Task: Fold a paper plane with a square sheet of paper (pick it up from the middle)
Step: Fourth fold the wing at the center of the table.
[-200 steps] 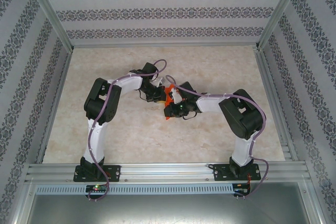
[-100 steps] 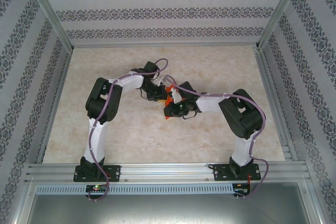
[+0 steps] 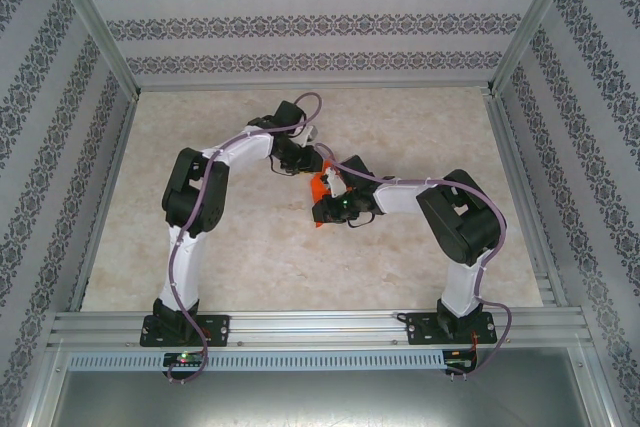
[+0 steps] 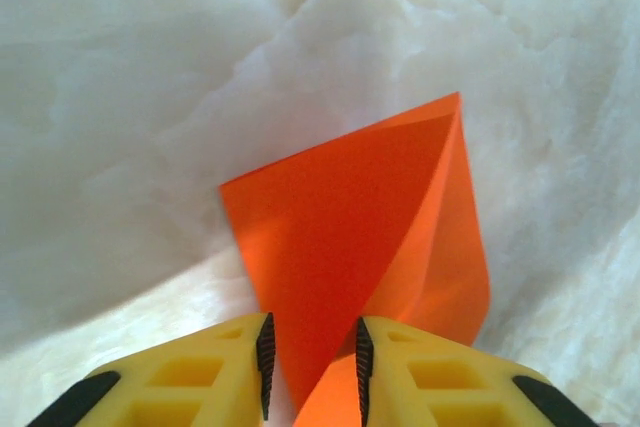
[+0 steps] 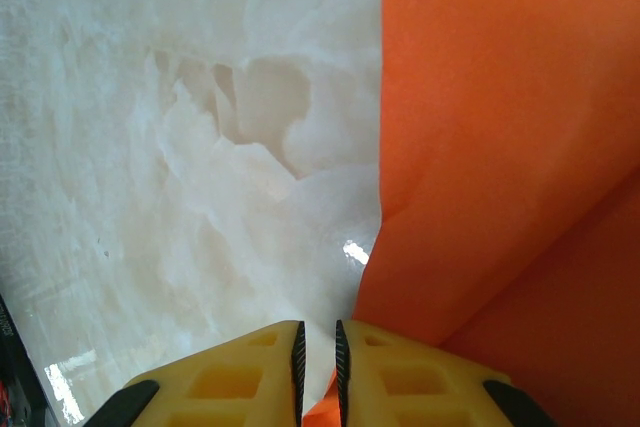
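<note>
Pale marbled table (image 3: 200, 257) spreads under both arms, with patterned wallpaper and an aluminium frame closing it in on three sides. You have the two wrists meeting over the table's middle, and the sheet of paper (image 3: 322, 185) sits between them there, bright orange and already creased into overlapping panels rather than lying flat.

Your left gripper (image 3: 303, 165) comes in from the far-left side of the table's middle. From its wrist camera the left gripper (image 4: 311, 357) shows jaws parted by a clear gap, with a narrowing fold of the sheet (image 4: 340, 237) running down between the black pads (image 4: 265, 362); you cannot tell whether either pad touches it.

Your right gripper (image 3: 322, 211) works from the near side of the table's middle. Its wrist camera shows the right gripper (image 5: 318, 357) parted by a narrow gap, with the sheet mostly beside the right pad.
</note>
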Robot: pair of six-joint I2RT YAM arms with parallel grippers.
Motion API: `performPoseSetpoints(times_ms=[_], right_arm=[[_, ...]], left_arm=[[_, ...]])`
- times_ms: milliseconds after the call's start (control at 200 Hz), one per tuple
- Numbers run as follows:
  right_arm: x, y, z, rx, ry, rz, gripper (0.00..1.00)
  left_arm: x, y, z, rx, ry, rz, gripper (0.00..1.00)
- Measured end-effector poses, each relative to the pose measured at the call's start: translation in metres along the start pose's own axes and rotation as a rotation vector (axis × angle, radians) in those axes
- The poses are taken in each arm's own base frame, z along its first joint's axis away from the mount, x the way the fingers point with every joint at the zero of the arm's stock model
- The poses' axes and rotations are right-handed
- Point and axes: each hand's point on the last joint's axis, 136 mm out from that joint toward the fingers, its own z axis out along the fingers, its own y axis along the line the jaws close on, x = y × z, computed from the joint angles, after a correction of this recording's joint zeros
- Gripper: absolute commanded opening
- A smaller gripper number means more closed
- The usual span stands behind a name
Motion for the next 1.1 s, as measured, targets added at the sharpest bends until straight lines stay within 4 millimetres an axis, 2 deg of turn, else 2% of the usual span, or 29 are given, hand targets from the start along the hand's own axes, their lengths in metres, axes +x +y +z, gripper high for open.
performPoseSetpoints(times_ms=[80, 180, 275, 355, 520, 739, 1099], right_arm=[[0.0, 0.0, 0.0, -0.001, 0.0, -0.001, 0.19], [0.0, 0.0, 0.0, -0.001, -0.002, -0.001, 0.19], [0.001, 0.0, -0.001, -0.003, -0.005, -0.004, 0.18], [0.001, -0.001, -0.001, -0.004, -0.008, -0.003, 0.18], [0.001, -0.002, -0.002, -0.008, -0.015, -0.004, 0.16], [0.003, -0.002, -0.003, -0.011, -0.021, -0.009, 0.16], [0.004, -0.003, -0.003, -0.018, -0.033, -0.018, 0.15]], left_arm=[[-0.002, 0.003, -0.008, -0.035, -0.022, 0.012, 0.35], [0.0, 0.001, -0.028, -0.068, -0.059, 0.028, 0.34], [0.003, -0.01, -0.05, -0.05, -0.088, 0.042, 0.3], [0.005, -0.019, -0.056, -0.013, -0.095, 0.049, 0.25], [0.021, -0.027, -0.034, 0.035, -0.028, 0.043, 0.16], [0.041, -0.016, 0.004, 0.038, 0.07, 0.013, 0.14], [0.045, -0.011, 0.018, 0.045, 0.098, 0.003, 0.14]])
